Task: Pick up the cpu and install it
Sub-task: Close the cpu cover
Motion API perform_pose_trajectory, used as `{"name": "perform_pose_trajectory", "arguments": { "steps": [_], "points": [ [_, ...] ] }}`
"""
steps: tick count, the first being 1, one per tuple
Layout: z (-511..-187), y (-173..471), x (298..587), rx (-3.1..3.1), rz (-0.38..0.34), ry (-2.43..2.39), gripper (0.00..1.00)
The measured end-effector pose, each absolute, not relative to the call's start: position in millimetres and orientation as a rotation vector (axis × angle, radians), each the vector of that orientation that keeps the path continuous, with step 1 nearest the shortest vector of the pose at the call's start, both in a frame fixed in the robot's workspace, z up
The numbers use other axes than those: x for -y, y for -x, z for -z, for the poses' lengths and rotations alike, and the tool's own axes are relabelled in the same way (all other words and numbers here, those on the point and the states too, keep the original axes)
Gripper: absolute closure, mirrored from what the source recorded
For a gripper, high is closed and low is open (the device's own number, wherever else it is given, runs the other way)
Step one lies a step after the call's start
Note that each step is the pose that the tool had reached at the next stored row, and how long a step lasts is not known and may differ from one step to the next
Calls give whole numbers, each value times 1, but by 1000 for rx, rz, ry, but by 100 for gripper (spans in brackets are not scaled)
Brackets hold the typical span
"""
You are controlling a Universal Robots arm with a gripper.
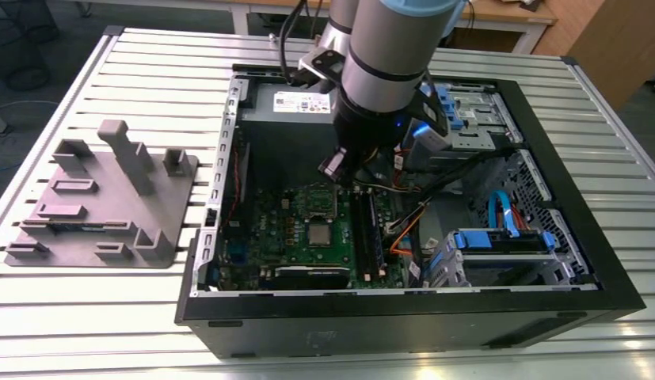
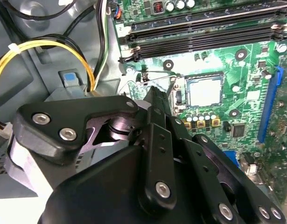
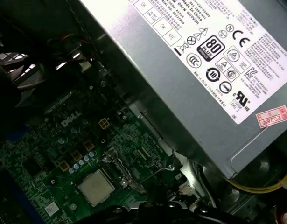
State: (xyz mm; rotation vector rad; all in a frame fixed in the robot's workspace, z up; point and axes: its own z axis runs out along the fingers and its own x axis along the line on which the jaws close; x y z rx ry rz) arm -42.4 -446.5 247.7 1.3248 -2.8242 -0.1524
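Note:
The cpu [image 1: 320,233] is a small silvery-grey square lying flat in its socket on the green motherboard [image 1: 274,237], inside the open computer case. It also appears in both wrist views [image 2: 205,92] [image 3: 95,187]. The hinged metal socket frame [image 3: 116,162] lies open right beside it. My gripper [image 1: 340,170] hangs above the board, a short way from the cpu toward the power supply. Its black body [image 2: 154,95] covers the board beside the socket. The cpu lies apart from it.
A grey power supply with a white label [image 1: 295,103] [image 3: 204,70] fills the case's far end. Black memory slots [image 2: 204,32] run beside the socket. Yellow cables [image 2: 40,46], blue drive brackets [image 1: 501,241] and the black case walls [image 1: 412,317] hem the board in. A grey fixture [image 1: 105,198] sits on the table at the exterior view's left.

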Motion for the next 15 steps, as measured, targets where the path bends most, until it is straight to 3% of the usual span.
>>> {"name": "perform_pose_trajectory", "arguments": {
  "steps": [15],
  "points": [
    [-248, 43, 475, 2819, 152, -1335, 89]
  ]
}}
